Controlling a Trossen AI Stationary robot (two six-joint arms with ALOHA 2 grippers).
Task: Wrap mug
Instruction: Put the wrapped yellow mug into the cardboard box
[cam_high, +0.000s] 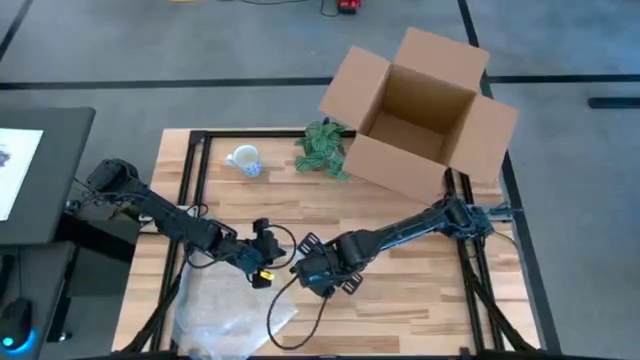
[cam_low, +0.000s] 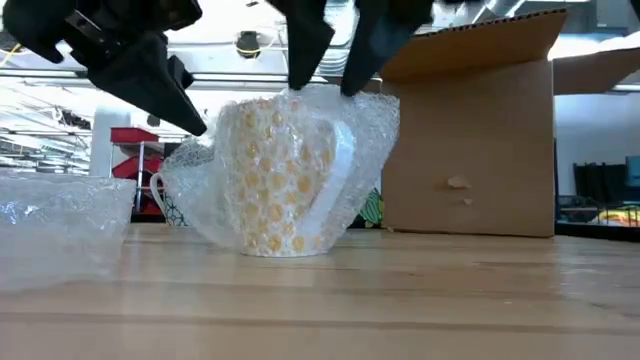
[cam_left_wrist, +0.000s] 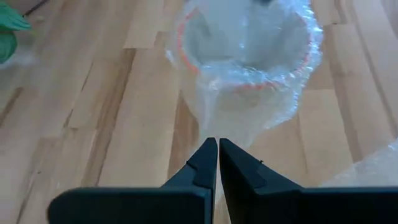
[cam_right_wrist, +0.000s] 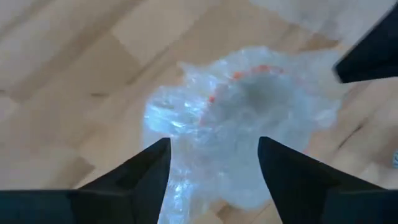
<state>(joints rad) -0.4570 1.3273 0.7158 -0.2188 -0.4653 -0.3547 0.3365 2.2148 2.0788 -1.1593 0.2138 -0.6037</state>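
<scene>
Standing bubble-wrapped mug (cam_low: 285, 175); left end effector (cam_left_wrist: 217, 163) clenched on wrap, right end effector (cam_right_wrist: 212, 158) released; box (cam_low: 468, 140) behind.

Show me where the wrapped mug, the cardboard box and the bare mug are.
wrapped mug (cam_low: 275, 180), low view, on its dotted side under the wrap.
cardboard box (cam_high: 425, 120), high view, on its inner floor.
bare mug (cam_high: 244, 159), high view, on its rim.

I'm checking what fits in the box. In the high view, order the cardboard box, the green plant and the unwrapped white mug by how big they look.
Largest to smallest in the high view:
1. cardboard box, by far the biggest
2. green plant
3. white mug, a little smaller than the plant

All three sit at table level, so nearness to the camera barely skews this.
</scene>
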